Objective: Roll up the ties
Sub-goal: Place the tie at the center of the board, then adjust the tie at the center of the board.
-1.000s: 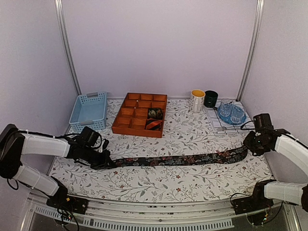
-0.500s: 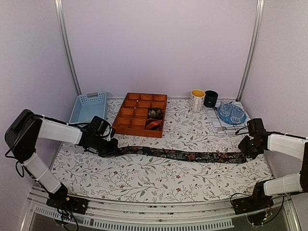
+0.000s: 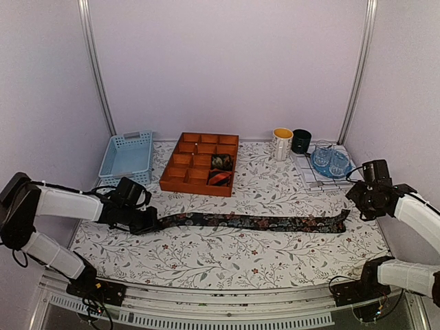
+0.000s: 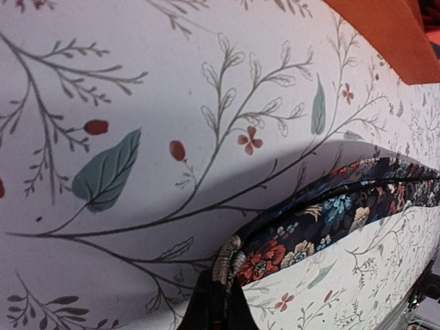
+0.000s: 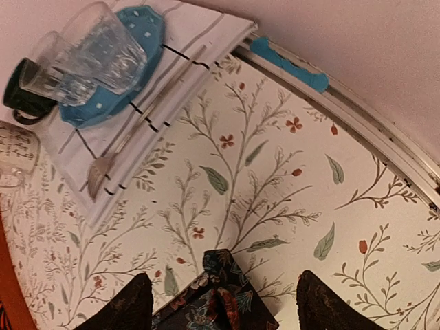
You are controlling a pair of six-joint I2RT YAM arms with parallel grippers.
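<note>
Right gripper (image 3: pixel 356 204) released, lifted off tie (image 3: pixel 254 222) since earlier, left gripper (image 3: pixel 151 223) still clenched on narrow end

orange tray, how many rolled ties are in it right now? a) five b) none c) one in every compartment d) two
d: the orange tray holds just two, a dark patterned coil and a red-and-black coil in the next compartment nearer the arms, both in its right-hand column; the other compartments look empty.
</note>
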